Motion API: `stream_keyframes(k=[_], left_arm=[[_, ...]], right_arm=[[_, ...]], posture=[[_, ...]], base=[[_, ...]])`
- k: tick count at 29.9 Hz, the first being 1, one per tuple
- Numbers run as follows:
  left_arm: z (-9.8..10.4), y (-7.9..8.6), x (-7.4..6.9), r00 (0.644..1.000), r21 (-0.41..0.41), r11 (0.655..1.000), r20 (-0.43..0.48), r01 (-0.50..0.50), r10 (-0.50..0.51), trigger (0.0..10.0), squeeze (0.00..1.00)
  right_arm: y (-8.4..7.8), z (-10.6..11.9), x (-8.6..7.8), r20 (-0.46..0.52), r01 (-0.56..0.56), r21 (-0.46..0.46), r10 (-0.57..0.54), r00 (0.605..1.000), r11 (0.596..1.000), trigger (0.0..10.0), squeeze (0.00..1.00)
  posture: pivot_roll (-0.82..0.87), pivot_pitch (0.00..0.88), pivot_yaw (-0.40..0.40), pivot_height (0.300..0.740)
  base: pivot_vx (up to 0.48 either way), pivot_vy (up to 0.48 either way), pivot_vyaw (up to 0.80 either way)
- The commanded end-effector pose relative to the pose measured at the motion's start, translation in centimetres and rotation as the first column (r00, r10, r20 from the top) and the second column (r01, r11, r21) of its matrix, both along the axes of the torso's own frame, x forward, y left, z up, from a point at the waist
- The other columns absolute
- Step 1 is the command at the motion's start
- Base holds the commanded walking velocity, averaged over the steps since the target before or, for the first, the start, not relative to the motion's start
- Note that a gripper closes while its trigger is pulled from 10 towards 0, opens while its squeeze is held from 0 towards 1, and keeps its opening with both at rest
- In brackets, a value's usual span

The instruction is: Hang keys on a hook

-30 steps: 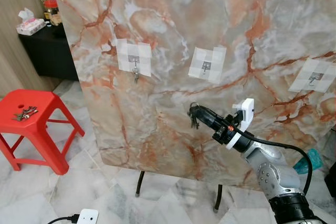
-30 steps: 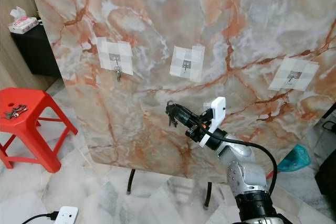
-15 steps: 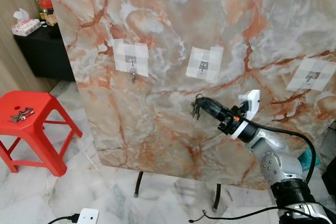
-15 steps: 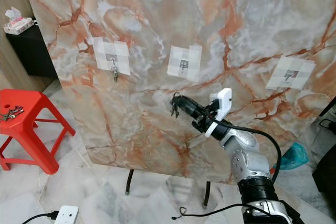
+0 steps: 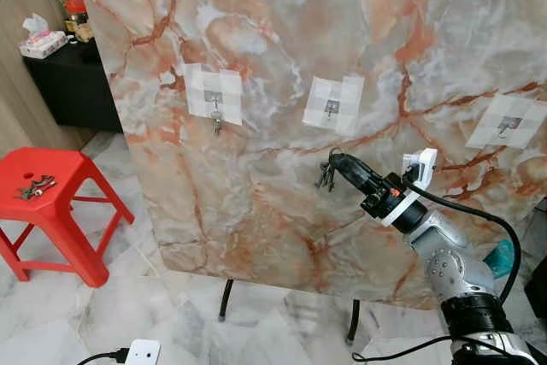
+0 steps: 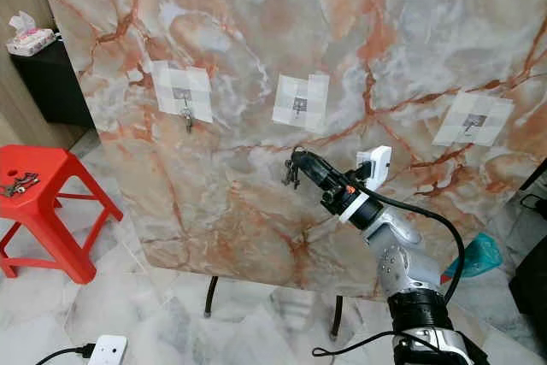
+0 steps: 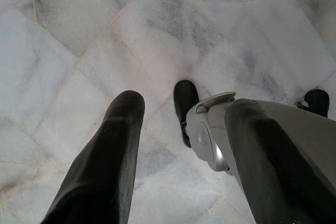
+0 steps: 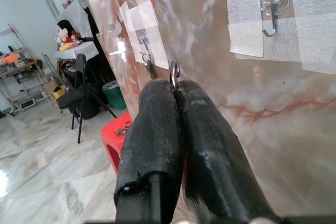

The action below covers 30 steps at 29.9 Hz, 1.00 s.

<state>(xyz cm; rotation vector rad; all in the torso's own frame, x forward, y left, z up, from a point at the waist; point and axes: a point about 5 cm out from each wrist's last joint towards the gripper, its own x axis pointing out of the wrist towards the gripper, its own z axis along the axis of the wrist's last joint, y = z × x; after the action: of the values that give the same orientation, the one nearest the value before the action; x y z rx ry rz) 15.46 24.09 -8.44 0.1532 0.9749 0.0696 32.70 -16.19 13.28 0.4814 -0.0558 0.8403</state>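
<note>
The right gripper (image 5: 335,162) is raised before a marble-patterned board (image 5: 282,49), its fingers pressed together on the ring of a bunch of keys (image 5: 326,176) that dangles from the tips. Just above it a taped middle hook (image 5: 332,110) sits bare; to its left another hook holds hung keys (image 5: 216,119), and a third hook (image 5: 510,128) lies to its right. Further left, a red stool (image 5: 53,197) carries more keys (image 5: 34,186). No writing is legible. The left gripper (image 7: 178,145) hangs over the floor, fingers spread.

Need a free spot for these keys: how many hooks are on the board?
3: left hook already holds keys, middle hook and right hook look free. None seem hidden.
</note>
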Motion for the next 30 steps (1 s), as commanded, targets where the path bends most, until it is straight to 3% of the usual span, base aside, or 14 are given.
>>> stream_keyframes(k=[1,22,30], left_arm=[[-0.12,-0.23,-0.08,1.000,-0.004,1.000,-0.012,0.004,-0.004,10.0,0.00],[-0.14,-0.24,-0.11,1.000,-0.005,1.000,-0.012,-0.001,0.001,10.0,0.00],[-0.13,-0.25,-0.11,1.000,-0.005,1.000,-0.010,-0.002,0.002,10.0,0.00]], right_arm=[[-0.37,0.13,0.03,0.001,0.001,0.004,-0.001,1.000,1.000,10.0,0.00],[0.12,-0.28,-0.08,-0.007,-0.013,0.000,0.013,1.000,1.000,10.0,0.00],[-0.17,-0.55,-0.25,-0.020,0.007,0.013,-0.007,1.000,1.000,10.0,0.00]], posture=[[0.04,0.000,-0.088,0.740],[0.05,0.000,-0.089,0.740],[0.05,0.000,-0.090,0.740]], base=[[0.000,0.000,0.00],[0.000,0.000,0.00],[0.268,0.000,0.00]])
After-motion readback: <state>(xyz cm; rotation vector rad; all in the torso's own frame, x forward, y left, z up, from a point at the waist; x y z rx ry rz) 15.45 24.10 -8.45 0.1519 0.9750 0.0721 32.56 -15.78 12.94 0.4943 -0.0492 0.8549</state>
